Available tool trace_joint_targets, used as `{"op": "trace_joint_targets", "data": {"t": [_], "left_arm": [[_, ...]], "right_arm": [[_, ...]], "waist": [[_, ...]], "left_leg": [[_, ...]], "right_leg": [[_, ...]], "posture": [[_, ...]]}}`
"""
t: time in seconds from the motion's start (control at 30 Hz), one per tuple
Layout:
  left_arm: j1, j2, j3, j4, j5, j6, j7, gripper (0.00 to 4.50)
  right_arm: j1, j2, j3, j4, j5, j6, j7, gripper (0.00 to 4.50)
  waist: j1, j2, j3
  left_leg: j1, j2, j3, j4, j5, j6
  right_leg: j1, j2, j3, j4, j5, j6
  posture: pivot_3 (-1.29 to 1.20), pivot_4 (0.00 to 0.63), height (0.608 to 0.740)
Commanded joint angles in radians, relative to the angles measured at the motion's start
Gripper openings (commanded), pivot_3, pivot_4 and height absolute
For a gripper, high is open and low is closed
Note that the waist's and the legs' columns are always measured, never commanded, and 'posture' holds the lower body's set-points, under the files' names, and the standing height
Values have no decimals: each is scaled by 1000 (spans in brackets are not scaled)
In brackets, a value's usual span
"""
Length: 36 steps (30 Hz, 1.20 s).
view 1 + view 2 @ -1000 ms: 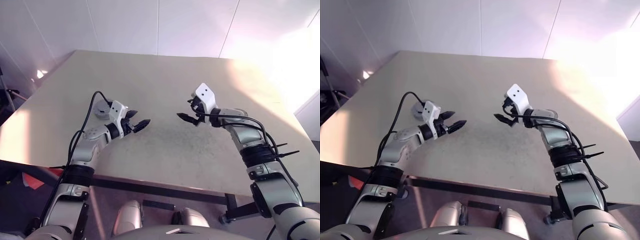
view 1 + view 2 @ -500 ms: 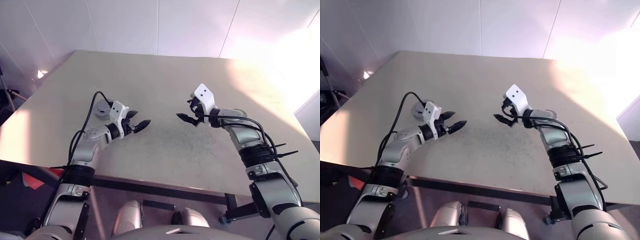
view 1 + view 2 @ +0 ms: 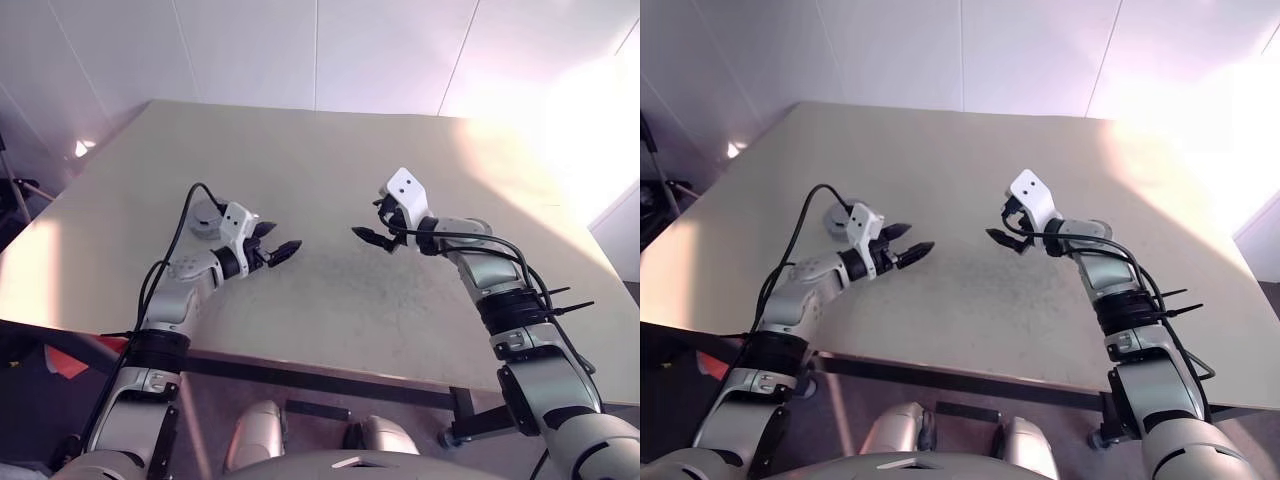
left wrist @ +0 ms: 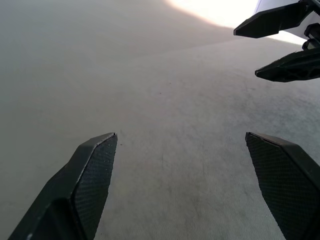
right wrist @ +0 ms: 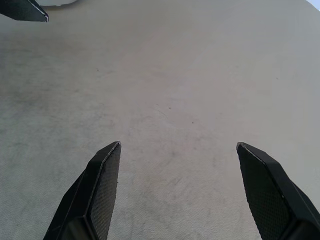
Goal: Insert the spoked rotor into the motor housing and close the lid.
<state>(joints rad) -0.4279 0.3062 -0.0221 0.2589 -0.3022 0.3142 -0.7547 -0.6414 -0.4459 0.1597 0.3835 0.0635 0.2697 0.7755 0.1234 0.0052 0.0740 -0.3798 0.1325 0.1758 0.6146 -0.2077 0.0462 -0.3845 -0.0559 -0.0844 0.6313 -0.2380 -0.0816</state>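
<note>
Left end effector (image 3: 275, 244) and right end effector (image 3: 372, 227), mid-frame: both spread wide, empty, facing each other above the tabletop (image 3: 330, 290), touching nothing.

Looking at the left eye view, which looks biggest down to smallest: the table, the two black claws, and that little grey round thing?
1. Table.
2. Left gripper and right gripper, about alike.
3. Grey round part, partly hidden, looks smallest.
</note>
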Motion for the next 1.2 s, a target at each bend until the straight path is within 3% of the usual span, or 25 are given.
{"op": "trace_joint_targets", "data": {"t": [0.03, 1.2], "left_arm": [[-14, 5, -2, -30, 4, -5, -4, 4328], [-22, 9, -13, -19, 15, -12, -14, 4328]], "right_arm": [[-27, 7, -19, -2, -1, -19, -10, 4144], [-30, 11, -16, 0, -11, -25, -8, 4144]], "waist": [[0, 0, 0], [0, 0, 0]], "left_leg": [[0, 0, 0, 0, 0, 0], [0, 0, 0, 0, 0, 0]], "right_leg": [[0, 0, 0, 0, 0, 0], [0, 0, 0, 0, 0, 0]], "posture": [[0, 0, 740], [0, 0, 740]]}}
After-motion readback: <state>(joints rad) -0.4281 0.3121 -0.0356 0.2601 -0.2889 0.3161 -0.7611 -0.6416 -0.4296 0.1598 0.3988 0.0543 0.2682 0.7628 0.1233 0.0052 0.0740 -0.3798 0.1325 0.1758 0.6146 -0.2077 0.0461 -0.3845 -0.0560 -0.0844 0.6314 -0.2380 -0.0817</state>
